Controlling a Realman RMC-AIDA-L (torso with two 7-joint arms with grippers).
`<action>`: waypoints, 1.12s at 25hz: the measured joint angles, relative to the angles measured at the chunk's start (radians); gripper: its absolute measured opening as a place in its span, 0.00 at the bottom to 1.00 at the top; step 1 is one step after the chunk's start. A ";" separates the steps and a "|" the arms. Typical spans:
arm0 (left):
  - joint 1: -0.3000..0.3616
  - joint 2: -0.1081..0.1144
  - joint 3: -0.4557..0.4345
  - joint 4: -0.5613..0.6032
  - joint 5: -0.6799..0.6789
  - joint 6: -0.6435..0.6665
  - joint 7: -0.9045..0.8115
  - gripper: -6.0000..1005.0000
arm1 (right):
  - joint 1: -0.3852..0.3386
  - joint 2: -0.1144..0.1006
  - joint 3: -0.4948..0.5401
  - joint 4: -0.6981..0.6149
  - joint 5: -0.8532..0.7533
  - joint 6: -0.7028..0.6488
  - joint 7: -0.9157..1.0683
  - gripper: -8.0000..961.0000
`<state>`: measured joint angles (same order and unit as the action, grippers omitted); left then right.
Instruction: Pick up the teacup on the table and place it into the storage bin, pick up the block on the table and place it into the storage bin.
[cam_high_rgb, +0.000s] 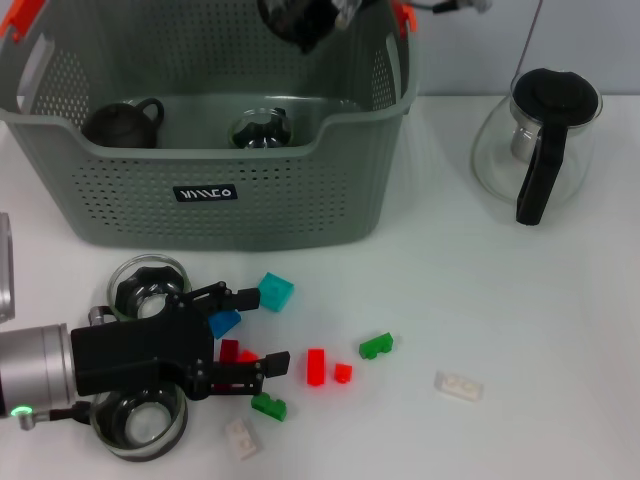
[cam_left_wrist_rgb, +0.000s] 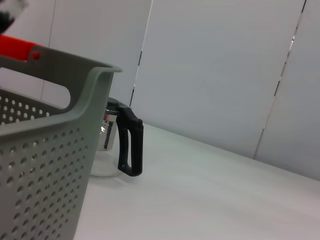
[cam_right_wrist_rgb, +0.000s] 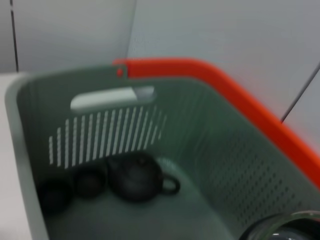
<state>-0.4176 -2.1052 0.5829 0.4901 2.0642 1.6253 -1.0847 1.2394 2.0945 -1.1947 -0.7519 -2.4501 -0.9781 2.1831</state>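
Two glass teacups are sitting on the tabletop in the head view, fragile and slippery, best taken by the rim. Light, stiff blocks are lying nearby. The left claw is hovering open and empty over them; the right claw is hanging above the storage bin, its state unclear.

The left wrist view is showing only the bin wall and a glass teapot.

The right wrist view is showing a dark teapot lying in the bin.

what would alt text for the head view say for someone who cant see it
The left gripper reaches with open fingers among small coloured blocks scattered on a white table, beside two glass cups. Behind them a grey-green storage bin holds a dark teapot, and a glass pitcher stands to its right. The right gripper hangs above the bin.
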 joint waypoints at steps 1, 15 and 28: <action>-0.001 0.000 0.000 0.000 0.000 0.000 0.000 0.87 | 0.004 0.002 -0.018 0.023 -0.004 0.016 -0.001 0.07; -0.009 -0.001 -0.002 -0.001 0.001 -0.008 -0.005 0.87 | 0.027 0.009 -0.152 0.227 -0.003 0.227 -0.002 0.07; -0.020 -0.002 -0.002 -0.001 0.001 -0.022 -0.007 0.87 | 0.023 0.010 -0.198 0.264 -0.007 0.265 0.000 0.07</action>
<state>-0.4371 -2.1075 0.5814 0.4894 2.0648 1.6038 -1.0913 1.2623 2.1047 -1.3929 -0.4879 -2.4574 -0.7131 2.1835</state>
